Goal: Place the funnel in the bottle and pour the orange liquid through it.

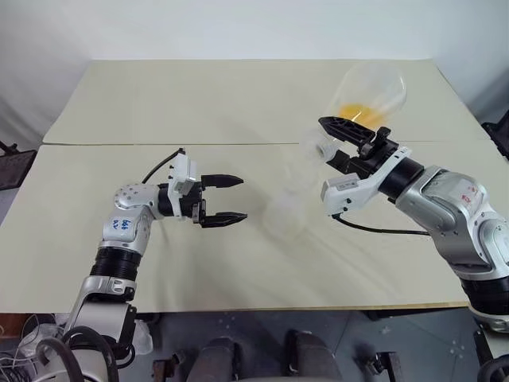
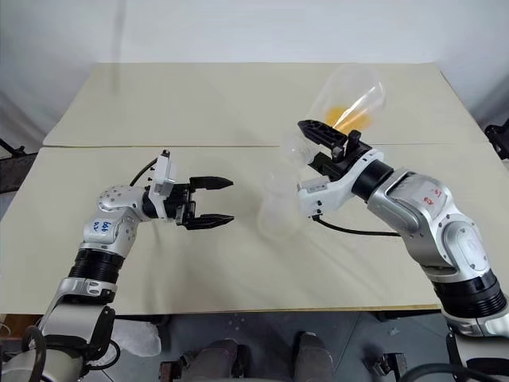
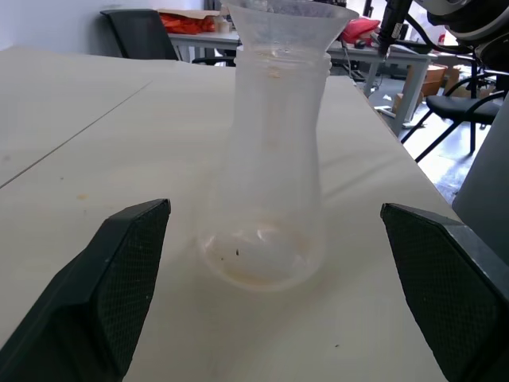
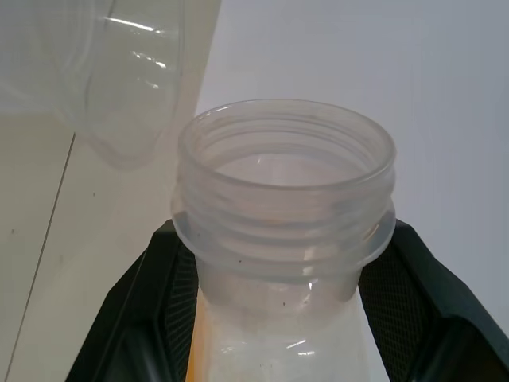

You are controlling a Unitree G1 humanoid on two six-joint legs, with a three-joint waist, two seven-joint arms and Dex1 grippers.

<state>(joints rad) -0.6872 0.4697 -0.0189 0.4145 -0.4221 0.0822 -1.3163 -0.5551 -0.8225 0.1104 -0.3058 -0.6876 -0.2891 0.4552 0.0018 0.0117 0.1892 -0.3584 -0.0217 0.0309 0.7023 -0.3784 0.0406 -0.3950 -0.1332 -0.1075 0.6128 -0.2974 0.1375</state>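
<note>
In the head views, the bottle (image 1: pixel 290 203) stands upright on the table (image 1: pixel 199 103), between the two arms, with the clear funnel (image 1: pixel 306 151) seated in its neck. The left gripper (image 1: pixel 229 198) hangs level to the bottle's left, its jaws spread wide and holding nothing, pointing right at the bottle but apart from it. The right gripper (image 1: pixel 342 135) is clamped on the neck of the larger flask (image 1: pixel 370 91), which is lifted and tipped mouth-down toward the funnel; the orange liquid (image 1: pixel 354 110) pools inside it (nearer the wide base than the mouth).

The left wrist view shows the bottle centred between that gripper's fingers (image 3: pixel 119 274), untouched.

The right wrist view shows the flask's threaded neck gripped between the black fingers (image 4: pixel 163 302), the funnel's rim just beyond the mouth.
</note>
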